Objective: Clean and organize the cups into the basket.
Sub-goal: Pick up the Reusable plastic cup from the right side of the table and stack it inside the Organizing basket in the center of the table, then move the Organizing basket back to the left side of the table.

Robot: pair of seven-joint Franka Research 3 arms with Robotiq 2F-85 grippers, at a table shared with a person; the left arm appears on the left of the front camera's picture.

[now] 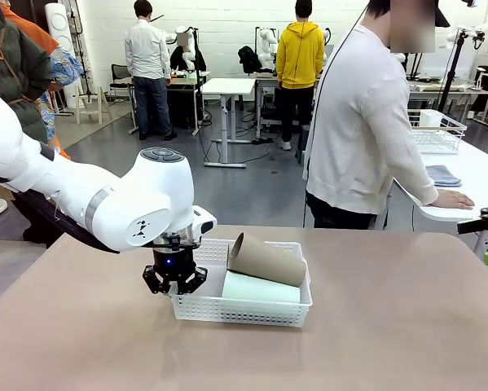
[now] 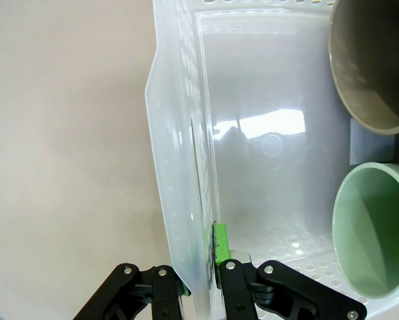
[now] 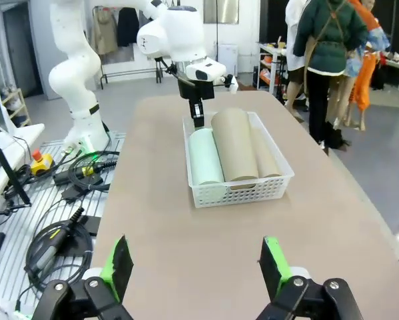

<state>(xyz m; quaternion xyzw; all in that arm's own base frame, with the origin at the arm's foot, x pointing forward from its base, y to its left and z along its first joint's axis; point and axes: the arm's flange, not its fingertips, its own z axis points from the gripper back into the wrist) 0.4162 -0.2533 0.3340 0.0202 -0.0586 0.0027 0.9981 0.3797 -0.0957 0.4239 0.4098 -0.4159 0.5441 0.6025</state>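
Observation:
The white mesh basket [image 1: 244, 309] stands mid-table. In it lie a mint green cup [image 1: 260, 289] and a brown cup [image 1: 268, 259], the brown one resting tilted on top. My left gripper [image 1: 174, 281] is shut on the basket's left wall. In the left wrist view its fingertips [image 2: 220, 248] pinch that wall [image 2: 179, 167], and the brown cup's mouth [image 2: 372, 67] and the mint cup's mouth [image 2: 379, 227] face the camera. My right gripper [image 3: 196, 267] hangs open above bare table, well short of the basket [image 3: 239, 192], which holds the mint cup [image 3: 206, 157] and two brown cups [image 3: 234, 143].
A person stands at the far right with a hand [image 1: 451, 199] on a neighbouring white table. That table carries a white wire basket [image 1: 435, 130] and a blue cloth [image 1: 443, 175]. Cables [image 3: 59, 220] lie on the ribbed metal platform beside the table.

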